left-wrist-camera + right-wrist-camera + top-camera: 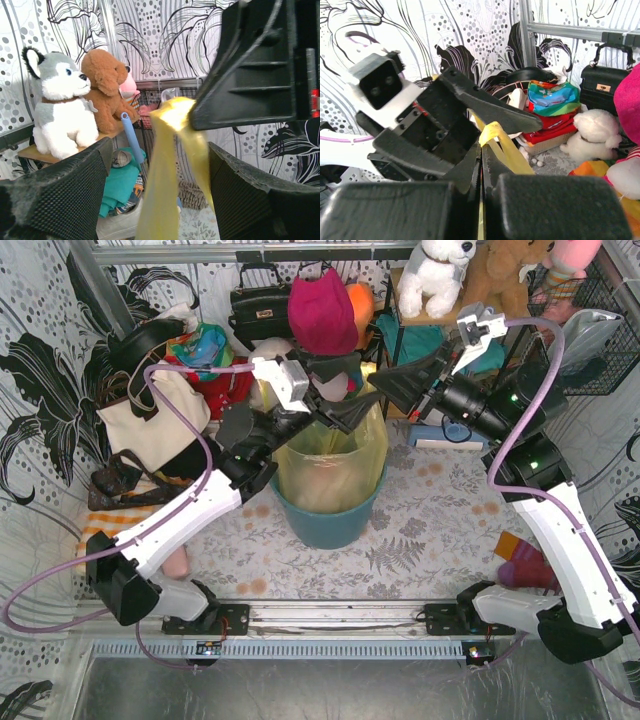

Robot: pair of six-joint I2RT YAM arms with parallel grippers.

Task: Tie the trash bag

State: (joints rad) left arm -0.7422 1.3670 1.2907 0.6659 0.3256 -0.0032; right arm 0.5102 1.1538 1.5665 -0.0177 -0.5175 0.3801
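The yellow trash bag (330, 460) sits in the teal bin (325, 522) at the middle of the table. My right gripper (385, 388) is above the bin's rim, shut on one yellow handle strip (507, 145), which it holds pulled upward (481, 150). My left gripper (352, 412) is open right beside it. In the left wrist view the strip (165, 170) hangs between the left gripper's wide-apart fingers (160, 150) without touching them. The right gripper's dark fingers (250, 75) pinch the strip's top. The second handle strip cannot be made out.
A cream tote bag (150, 420) and a black handbag (260, 305) stand at the back left. A magenta hat (322, 310) hangs behind the bin. Plush toys (435, 275) sit on a shelf at the back right, next to a wire basket (600, 335).
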